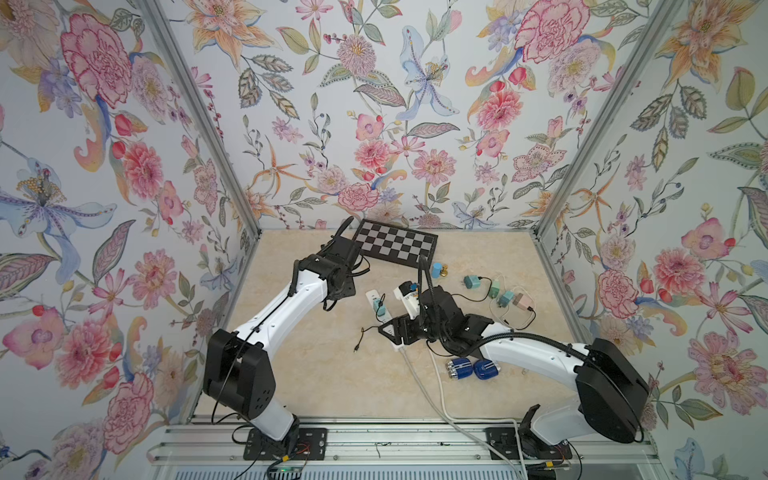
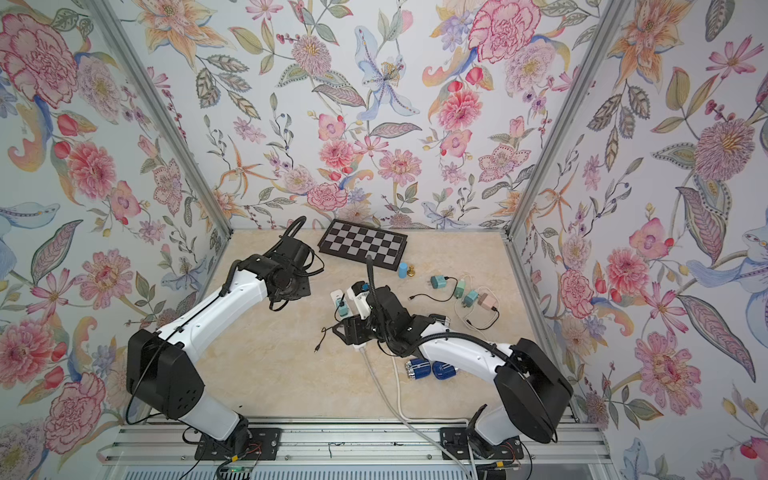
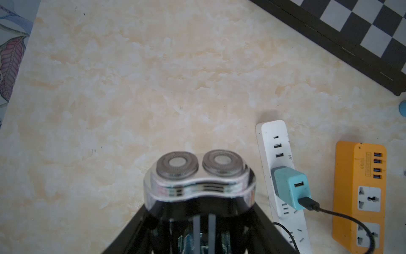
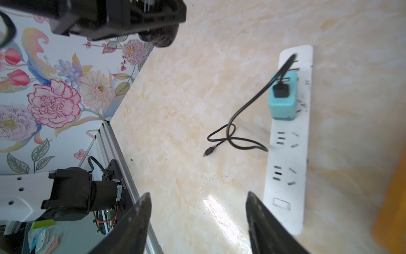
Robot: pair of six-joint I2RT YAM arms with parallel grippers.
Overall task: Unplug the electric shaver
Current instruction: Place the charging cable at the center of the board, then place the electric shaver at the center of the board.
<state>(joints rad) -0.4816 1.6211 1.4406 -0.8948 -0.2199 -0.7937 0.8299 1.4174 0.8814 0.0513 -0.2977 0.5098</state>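
Observation:
The electric shaver point(image 3: 198, 173) has a black body and two round silver heads. My left gripper point(image 3: 200, 211) is shut on its body and holds it above the table. No cable shows on it. A black cable point(image 4: 239, 114) runs from a teal adapter point(image 4: 283, 99) plugged into the white power strip point(image 4: 287, 154). The cable's free plug point(image 4: 208, 151) lies loose on the table. My right gripper point(image 4: 198, 194) hangs open and empty beside the strip's switch end. In both top views the shaver is hidden under my left wrist point(image 1: 332, 270).
An orange power strip point(image 3: 360, 198) lies beside the white one. A chessboard point(image 1: 395, 245) sits at the back, with a blue cylinder point(image 1: 436, 270) and a gold piece point(image 1: 444, 271) near it. Several adapters point(image 1: 498, 293) lie at the right. Two blue and silver objects point(image 1: 469, 369) rest by my right arm.

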